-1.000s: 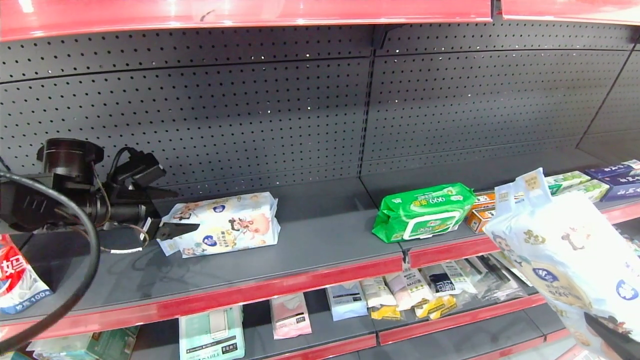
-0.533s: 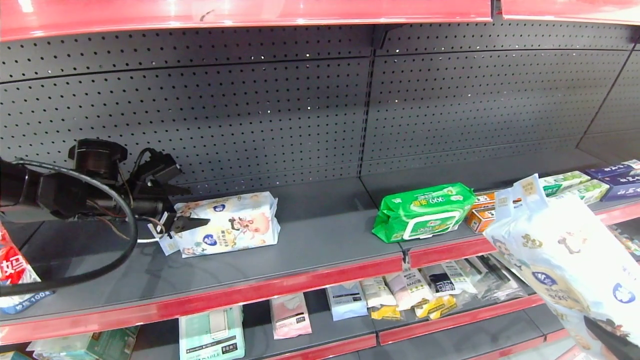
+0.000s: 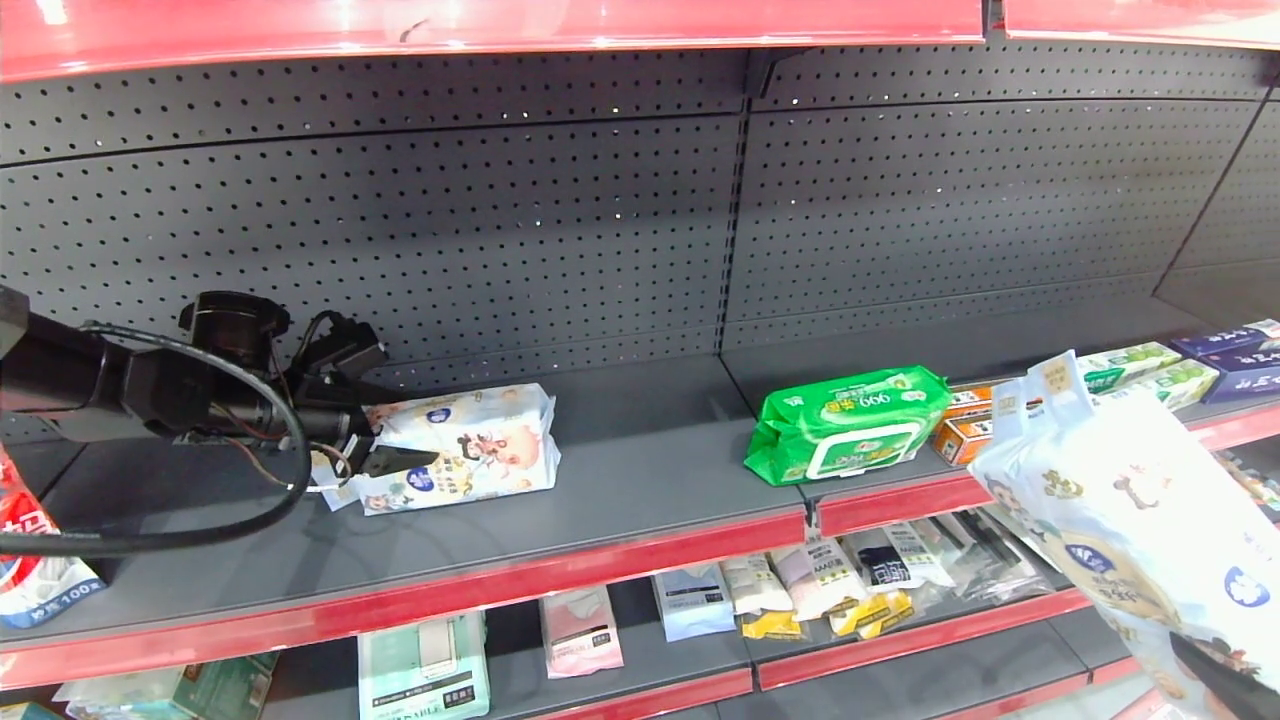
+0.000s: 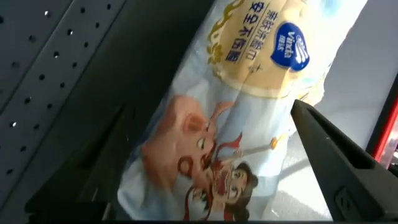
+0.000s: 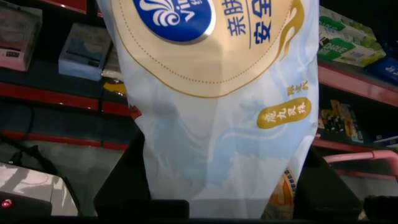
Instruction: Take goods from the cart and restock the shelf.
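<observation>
Shelf pack [image 3: 470, 445] is down flat on the shelf [image 3: 640, 500], and it lies straight ahead of the left gripper [image 3: 385, 440]. The pack's near short end sits right between the fingers. Its long axis runs along the shelf, in line with the arm's reach, so the hand meets it end-on. The jaws stand wide: the left wrist view shows a finger on each side with daylight beside the wrapper, so nothing is pinched. That pack looks placed. The left hand's exit is straight back along that long axis, and any sideways drift would drag the pack askew.

Now the second one. Carried pack [image 3: 1130, 520] stands on end, tilted, rising above the right gripper [image 5: 224, 186]. Those fingers are clamped on its lower end, one on each flank. This is the pack that has yet to be shelved.

The bare stretch of shelf lies up and away from the right hand, on its inner side. It runs between the shelf pack and the green pack [image 3: 845, 425]. The left arm is the nearer one to that gap, but the right already has the goods.

My read is that the carried pack has to tip from on-end to flat to match its neighbour. The orange boxes [image 3: 965, 420] just beside the green pack are the corner to steer clear of.
</observation>
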Controlling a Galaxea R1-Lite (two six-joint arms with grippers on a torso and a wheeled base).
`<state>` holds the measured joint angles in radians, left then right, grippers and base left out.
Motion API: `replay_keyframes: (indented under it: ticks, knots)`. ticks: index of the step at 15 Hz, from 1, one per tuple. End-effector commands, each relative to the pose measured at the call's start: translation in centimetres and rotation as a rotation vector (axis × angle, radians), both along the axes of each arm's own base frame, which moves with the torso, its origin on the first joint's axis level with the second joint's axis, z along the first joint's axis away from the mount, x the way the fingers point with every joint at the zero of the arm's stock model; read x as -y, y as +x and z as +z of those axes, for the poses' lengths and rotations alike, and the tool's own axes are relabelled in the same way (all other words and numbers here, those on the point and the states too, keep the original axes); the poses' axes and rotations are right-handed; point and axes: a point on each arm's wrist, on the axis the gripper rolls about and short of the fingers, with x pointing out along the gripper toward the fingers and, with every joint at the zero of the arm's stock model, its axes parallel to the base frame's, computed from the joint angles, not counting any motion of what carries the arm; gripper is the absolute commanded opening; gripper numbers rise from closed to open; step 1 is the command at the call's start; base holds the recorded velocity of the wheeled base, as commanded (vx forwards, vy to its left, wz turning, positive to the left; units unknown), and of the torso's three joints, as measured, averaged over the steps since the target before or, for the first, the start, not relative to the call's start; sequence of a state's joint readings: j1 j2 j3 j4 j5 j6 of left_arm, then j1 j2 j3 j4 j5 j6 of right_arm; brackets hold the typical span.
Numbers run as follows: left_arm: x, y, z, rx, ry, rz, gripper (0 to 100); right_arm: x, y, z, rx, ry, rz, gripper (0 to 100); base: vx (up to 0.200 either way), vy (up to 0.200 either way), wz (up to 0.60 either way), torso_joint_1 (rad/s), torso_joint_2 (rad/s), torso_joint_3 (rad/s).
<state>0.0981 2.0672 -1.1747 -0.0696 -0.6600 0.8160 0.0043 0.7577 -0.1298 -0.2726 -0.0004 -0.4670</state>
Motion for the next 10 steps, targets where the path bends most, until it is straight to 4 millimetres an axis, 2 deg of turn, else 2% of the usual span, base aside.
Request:
replay_keyframes:
  ticks: [1, 3, 4, 6, 10]
  knots:
    - [0.3, 0.2, 0.1, 0.009, 0.001, -0.011, 100, 0.0, 0.1, 0.0, -0.004, -0.001, 0.001, 0, 0.0, 0.0, 0.0, 0.0, 0.0, 0.0]
    - [0.4, 0.2, 0.0, 0.007, -0.011, -0.021, 100, 0.0, 0.0, 0.0, -0.004, -0.001, 0.001, 0, 0.0, 0.0, 0.0, 0.0, 0.0, 0.0]
    - [0.4, 0.2, 0.0, 0.004, -0.011, -0.023, 0, 0.0, 0.0, -0.1, -0.004, -0.001, 0.001, 0, 0.0, 0.0, 0.0, 0.0, 0.0, 0.0]
    - [0.5, -0.2, -0.2, -0.021, -0.014, -0.025, 0, 0.0, 0.0, -0.1, -0.004, -0.001, 0.001, 0, 0.0, 0.0, 0.0, 0.0, 0.0, 0.0]
    - [0.6, -1.9, 0.7, -0.079, 0.003, -0.057, 0, 0.0, 0.0, -0.1, -0.002, -0.001, 0.001, 0, 0.0, 0.0, 0.0, 0.0, 0.0, 0.0]
